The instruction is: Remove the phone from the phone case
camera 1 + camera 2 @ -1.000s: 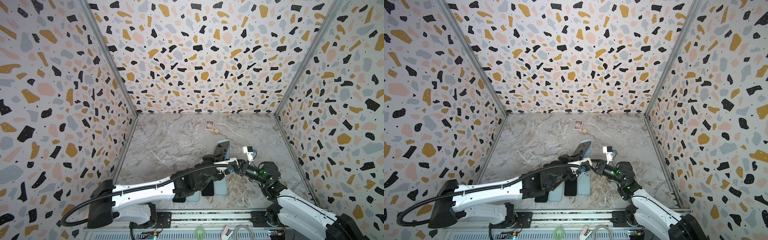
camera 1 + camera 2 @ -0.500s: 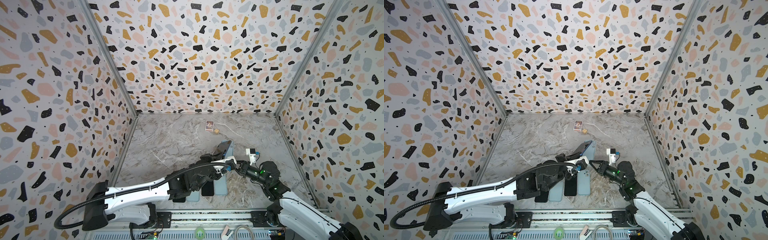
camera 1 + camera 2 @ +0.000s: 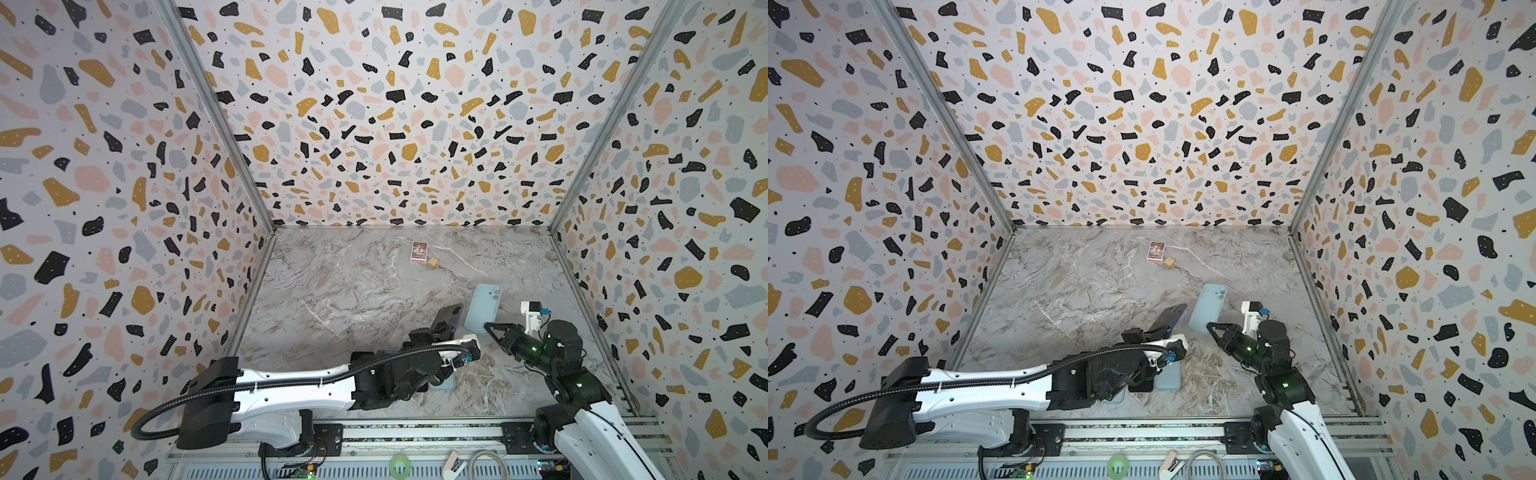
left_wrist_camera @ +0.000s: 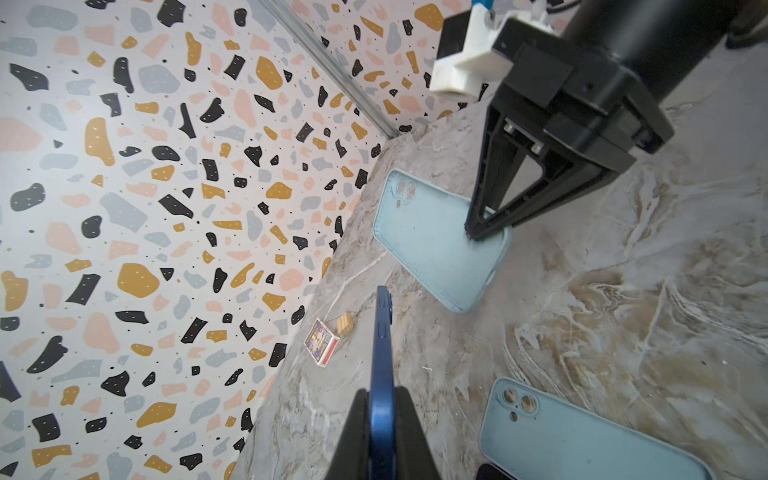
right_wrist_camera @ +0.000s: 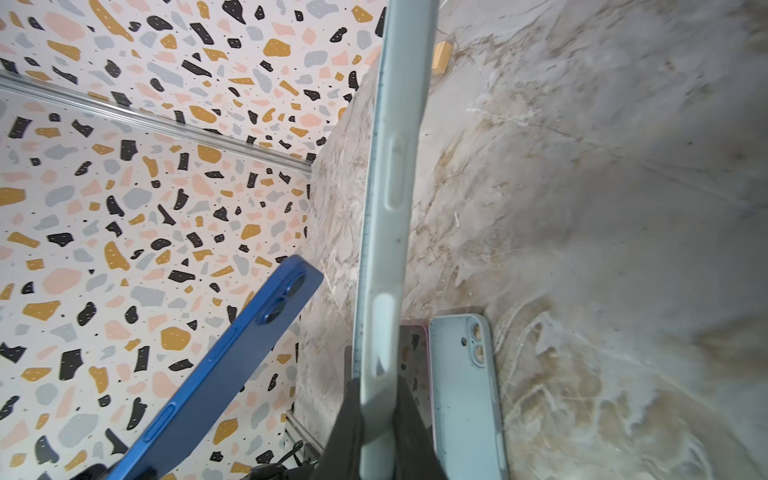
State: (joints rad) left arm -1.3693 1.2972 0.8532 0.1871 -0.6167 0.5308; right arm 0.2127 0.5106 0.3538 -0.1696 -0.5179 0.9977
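Note:
A dark blue phone (image 3: 448,319) stands bare and tilted above the table, my left gripper (image 3: 437,332) shut on its lower end. In the left wrist view the phone (image 4: 381,365) runs edge-on between my left gripper's (image 4: 382,401) black fingers. To its right the light blue phone case (image 3: 482,309) hangs apart from the phone. My right gripper (image 3: 488,328) is shut on the case's near end. In the right wrist view the case (image 5: 388,199) is edge-on in my right gripper (image 5: 376,386), with the phone (image 5: 232,353) beside it.
Under my left arm, near the table's front edge, lie another light blue case (image 3: 1169,376), a dark phone (image 3: 1142,384) and a further case (image 3: 1115,397). A small printed box (image 3: 419,251) and a wooden block (image 3: 433,262) sit toward the back wall.
The phone and case were together between both grippers. Now they are apart: my left gripper has lowered the phone a little and my right gripper has carried the case a little to the right.

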